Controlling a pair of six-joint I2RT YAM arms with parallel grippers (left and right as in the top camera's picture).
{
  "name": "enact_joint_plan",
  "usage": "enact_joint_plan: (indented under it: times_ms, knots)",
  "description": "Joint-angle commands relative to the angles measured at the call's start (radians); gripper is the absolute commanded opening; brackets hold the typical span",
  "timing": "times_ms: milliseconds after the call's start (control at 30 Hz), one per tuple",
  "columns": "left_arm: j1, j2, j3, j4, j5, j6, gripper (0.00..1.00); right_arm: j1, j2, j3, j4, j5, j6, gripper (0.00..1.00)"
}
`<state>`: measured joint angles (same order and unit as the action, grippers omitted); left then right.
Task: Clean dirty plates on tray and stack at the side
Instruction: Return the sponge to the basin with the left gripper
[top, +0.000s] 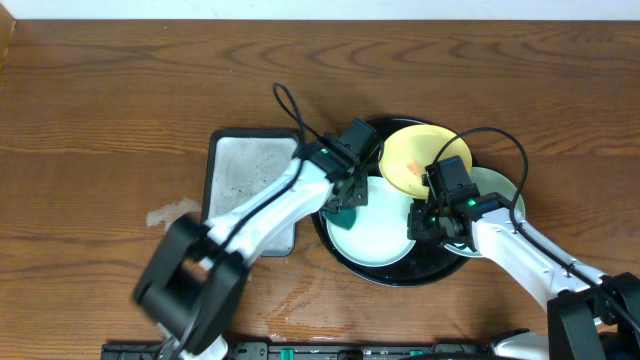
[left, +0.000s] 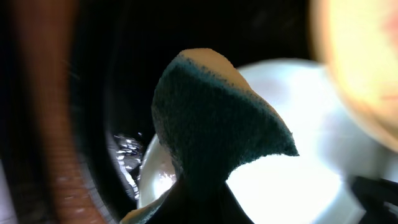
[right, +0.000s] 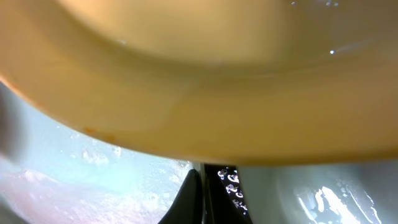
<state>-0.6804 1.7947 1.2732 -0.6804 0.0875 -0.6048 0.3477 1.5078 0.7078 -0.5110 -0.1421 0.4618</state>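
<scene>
The black tray (top: 425, 270) holds three plates. The yellow plate (top: 410, 158), with a red smear, sits at the back and looks tilted up. The light blue plate (top: 375, 240) lies in front and the mint-white plate (top: 497, 190) at the right. My left gripper (top: 348, 193) is shut on a green sponge (top: 345, 208) at the blue plate's back left edge; the left wrist view shows the sponge (left: 217, 124) over the plate (left: 298, 180). My right gripper (top: 442, 190) is shut at the blue plate's right rim. In the right wrist view the yellow plate (right: 199, 93) hangs over the fingers (right: 199, 173).
A grey rectangular black-rimmed tray (top: 245, 180) lies just left of the round tray, under my left arm. A pale wet stain (top: 170, 212) marks the wood to its left. Cables loop over the back of the round tray.
</scene>
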Motion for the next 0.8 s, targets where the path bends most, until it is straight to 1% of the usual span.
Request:
enact_joint_plan:
  times_ms: [0, 67, 167, 233, 300, 400, 433, 500, 533, 567, 600, 667, 767]
  knots:
    - [0.011, -0.137, 0.002, -0.001, -0.097, 0.037, 0.08, 0.006, 0.011, -0.006, -0.009, 0.04, -0.049, 0.01]
    - [0.037, -0.212, 0.002, -0.013, -0.097, 0.052, 0.07, 0.007, 0.011, -0.006, -0.008, 0.04, -0.07, 0.01]
    - [0.104, -0.27, 0.002, -0.077, -0.097, 0.09, 0.07, 0.008, 0.011, -0.011, -0.008, 0.021, -0.114, 0.16]
    - [0.161, -0.275, 0.001, -0.134, -0.097, 0.119, 0.08, 0.008, 0.011, -0.025, 0.003, 0.01, -0.128, 0.2]
    - [0.223, -0.269, -0.011, -0.176, -0.097, 0.15, 0.07, 0.008, 0.011, -0.046, 0.032, 0.01, -0.127, 0.2]
    - [0.306, -0.257, -0.055, -0.184, -0.097, 0.186, 0.08, 0.008, 0.011, -0.074, 0.075, -0.018, -0.126, 0.19]
    - [0.331, -0.252, -0.076, -0.177, -0.096, 0.192, 0.1, 0.008, 0.011, -0.076, 0.081, -0.036, -0.126, 0.15]
    - [0.373, -0.238, -0.112, -0.166, -0.096, 0.203, 0.14, 0.008, 0.011, -0.076, 0.085, -0.075, -0.127, 0.01]
    - [0.394, -0.228, -0.13, -0.159, -0.096, 0.207, 0.17, 0.008, 0.011, -0.076, 0.087, -0.084, -0.126, 0.01]
    - [0.407, -0.22, -0.145, -0.152, -0.096, 0.209, 0.17, 0.008, 0.011, -0.076, 0.089, -0.084, -0.126, 0.01]
    - [0.419, -0.216, -0.158, -0.147, -0.096, 0.209, 0.25, 0.007, 0.011, -0.075, 0.089, -0.084, -0.126, 0.01]
    - [0.441, -0.213, -0.168, -0.148, -0.077, 0.223, 0.34, 0.007, 0.005, -0.066, 0.082, -0.084, -0.126, 0.01]
    - [0.466, -0.241, -0.153, -0.156, 0.012, 0.261, 0.47, 0.008, -0.028, -0.029, 0.026, -0.069, -0.126, 0.01]
